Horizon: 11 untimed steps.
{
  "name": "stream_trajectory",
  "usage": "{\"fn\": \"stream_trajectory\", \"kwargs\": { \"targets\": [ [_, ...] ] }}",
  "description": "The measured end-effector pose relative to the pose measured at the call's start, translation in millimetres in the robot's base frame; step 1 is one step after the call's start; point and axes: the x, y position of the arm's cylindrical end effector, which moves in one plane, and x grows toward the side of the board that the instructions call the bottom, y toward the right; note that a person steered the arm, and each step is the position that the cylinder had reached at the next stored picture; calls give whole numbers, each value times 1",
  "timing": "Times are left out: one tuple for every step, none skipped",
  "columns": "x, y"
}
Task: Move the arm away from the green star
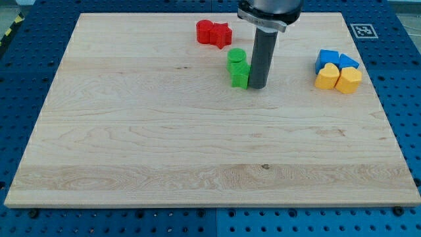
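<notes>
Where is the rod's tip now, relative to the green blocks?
My tip stands in the view's upper middle, right beside the green blocks, on their right.

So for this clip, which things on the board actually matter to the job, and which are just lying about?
In the job:
- my tip, at the right side of the green blocks, close or touching
- green blocks; which is the star I cannot tell

Lying about:
- red blocks, near the view's top
- blue blocks and yellow blocks, clustered at the view's right
- wooden board
</notes>
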Motion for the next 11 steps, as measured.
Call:
{"fn": "stream_trajectory", "kwargs": {
  "targets": [
    [-17, 0],
    [-35, 0],
    [-46, 3],
    [-46, 14],
    [-30, 22],
    [-2, 22],
    [32, 23],
    [56, 24],
    [61, 24],
    [59, 24],
    [55, 24]
  ]
}}
